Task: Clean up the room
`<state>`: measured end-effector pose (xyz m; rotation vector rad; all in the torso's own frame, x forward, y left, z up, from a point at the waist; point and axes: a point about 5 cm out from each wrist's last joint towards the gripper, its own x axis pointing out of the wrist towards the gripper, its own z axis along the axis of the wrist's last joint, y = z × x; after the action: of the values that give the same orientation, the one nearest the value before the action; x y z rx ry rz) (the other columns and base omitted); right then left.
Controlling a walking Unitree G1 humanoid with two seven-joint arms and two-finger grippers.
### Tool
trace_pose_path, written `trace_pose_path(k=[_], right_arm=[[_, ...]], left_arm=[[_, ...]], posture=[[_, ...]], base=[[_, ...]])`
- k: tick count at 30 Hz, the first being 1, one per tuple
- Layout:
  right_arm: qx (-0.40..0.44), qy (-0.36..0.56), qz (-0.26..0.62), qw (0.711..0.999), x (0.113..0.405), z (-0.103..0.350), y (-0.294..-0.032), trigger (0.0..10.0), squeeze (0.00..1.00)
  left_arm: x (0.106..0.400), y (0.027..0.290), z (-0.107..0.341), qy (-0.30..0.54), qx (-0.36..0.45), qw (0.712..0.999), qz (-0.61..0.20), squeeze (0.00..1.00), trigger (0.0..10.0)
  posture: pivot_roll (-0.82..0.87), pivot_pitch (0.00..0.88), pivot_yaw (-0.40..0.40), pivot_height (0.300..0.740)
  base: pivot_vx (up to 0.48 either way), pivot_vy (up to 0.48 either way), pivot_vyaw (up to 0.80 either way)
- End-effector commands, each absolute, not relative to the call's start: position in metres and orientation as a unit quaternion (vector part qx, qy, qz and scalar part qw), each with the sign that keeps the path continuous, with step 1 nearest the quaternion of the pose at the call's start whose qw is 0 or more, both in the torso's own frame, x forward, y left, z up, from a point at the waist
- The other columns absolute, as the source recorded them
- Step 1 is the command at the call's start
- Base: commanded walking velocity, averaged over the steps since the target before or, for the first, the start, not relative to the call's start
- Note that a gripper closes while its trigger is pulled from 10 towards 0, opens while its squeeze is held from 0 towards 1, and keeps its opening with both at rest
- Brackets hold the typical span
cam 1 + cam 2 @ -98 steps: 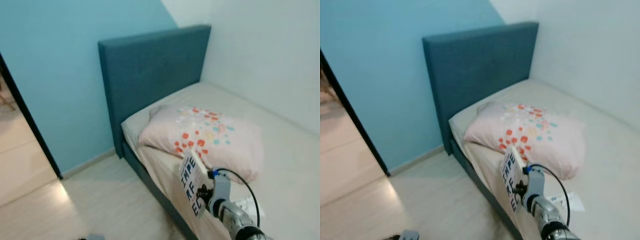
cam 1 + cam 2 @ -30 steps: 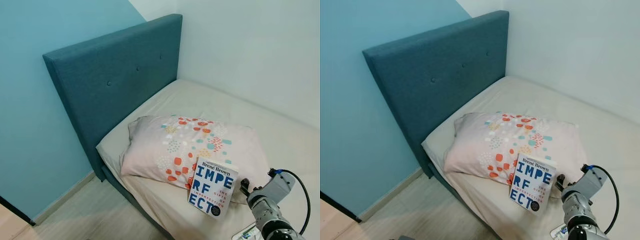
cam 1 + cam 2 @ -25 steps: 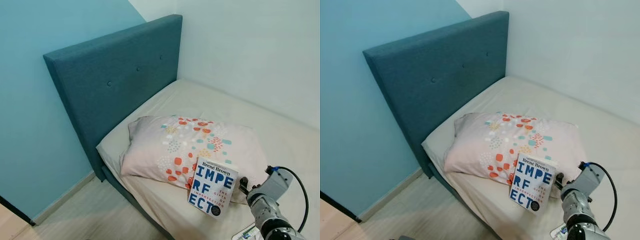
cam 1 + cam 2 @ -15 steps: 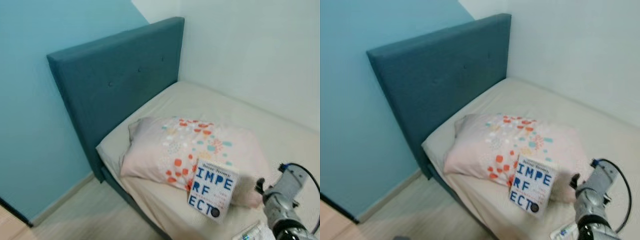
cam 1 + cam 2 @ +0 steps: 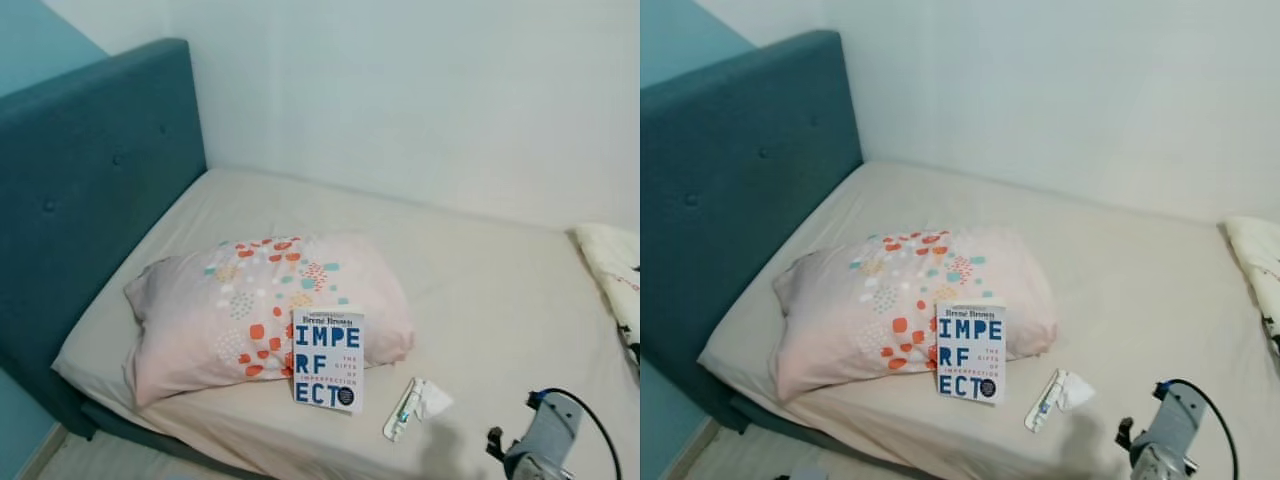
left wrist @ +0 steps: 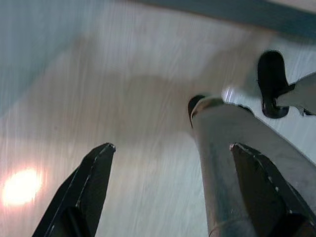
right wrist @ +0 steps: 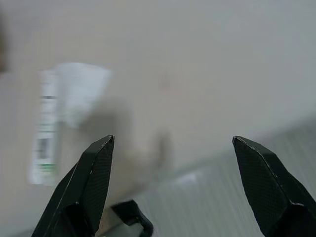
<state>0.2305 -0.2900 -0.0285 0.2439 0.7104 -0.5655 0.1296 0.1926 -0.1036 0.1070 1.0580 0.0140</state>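
Note:
A white book (image 5: 328, 360) with blue letters stands upright on the bed, leaning against a pink pillow (image 5: 240, 305) with coloured spots. A small white tube with a crumpled wrapper (image 5: 412, 404) lies on the sheet to the right of the book. My right arm (image 5: 540, 452) is low at the bed's near right, apart from the book. In the right wrist view my right gripper (image 7: 173, 143) is open and holds nothing above the sheet, with the tube (image 7: 45, 129) off to one side. My left gripper (image 6: 173, 148) hangs open over the floor.
A teal headboard (image 5: 70, 190) rises at the left and a white wall runs behind the beige mattress (image 5: 470, 280). A white patterned cushion (image 5: 615, 265) lies at the right edge. My own silver leg (image 6: 232, 163) and pale wood floor (image 6: 108, 98) show in the left wrist view.
The camera has swung to the right. My right gripper, which carried the book 3.3 s ago, has let it go against the pillow and drawn back to the right.

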Motion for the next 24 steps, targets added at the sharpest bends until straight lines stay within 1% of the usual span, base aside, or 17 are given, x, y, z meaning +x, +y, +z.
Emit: trace_pose_path(k=[1,4,6,7,8,9,18,24], right_arm=[[0.102,0.323,-0.252,0.907,0.242,-0.02,-0.288,10.0,0.0],[0.093,0.321,-0.241,0.911,0.246,-0.018,-0.287,10.0,0.0],[0.073,0.315,-0.207,0.923,0.254,-0.013,-0.282,10.0,0.0],[0.073,0.315,-0.207,0.923,0.254,-0.013,-0.282,10.0,0.0],[0.054,0.315,-0.182,0.93,0.259,-0.01,-0.279,10.0,0.0],[0.05,0.316,-0.177,0.931,0.26,-0.01,-0.279,10.0,0.0],[0.013,0.321,-0.174,0.931,0.261,-0.008,-0.281,10.0,0.0],[0.015,0.31,-0.182,0.933,0.263,-0.003,-0.288,10.0,0.0]], left_arm=[[0.119,0.194,-0.107,0.524,0.052,0.85,0.011,0.0,10.0],[0.118,0.194,-0.107,0.525,0.053,0.849,0.012,0.0,10.0],[0.118,0.194,-0.108,0.528,0.056,0.847,0.013,0.0,10.0],[0.118,0.194,-0.108,0.528,0.056,0.847,0.013,0.0,10.0],[0.117,0.194,-0.108,0.53,0.058,0.846,0.014,0.0,10.0],[0.117,0.194,-0.108,0.53,0.058,0.846,0.014,0.0,10.0],[0.117,0.194,-0.108,0.532,0.057,0.845,0.016,0.0,10.0],[0.115,0.195,-0.108,0.528,0.058,0.847,0.021,0.0,10.0]], posture=[[0.05,0.054,-0.032,0.74],[0.05,0.054,-0.034,0.74],[0.05,0.056,-0.037,0.74],[0.05,0.056,-0.037,0.74],[0.05,0.056,-0.039,0.73],[0.05,0.056,-0.039,0.725],[0.06,0.066,-0.041,0.69],[0.08,0.081,-0.036,0.67]], base=[[0.0,0.0,0.0],[0.0,0.0,0.0],[0.0,0.0,0.0],[0.0,0.0,0.0],[0.0,0.0,0.0],[0.0,0.0,0.0],[0.0,0.0,0.0],[0.0,0.0,0.0]])
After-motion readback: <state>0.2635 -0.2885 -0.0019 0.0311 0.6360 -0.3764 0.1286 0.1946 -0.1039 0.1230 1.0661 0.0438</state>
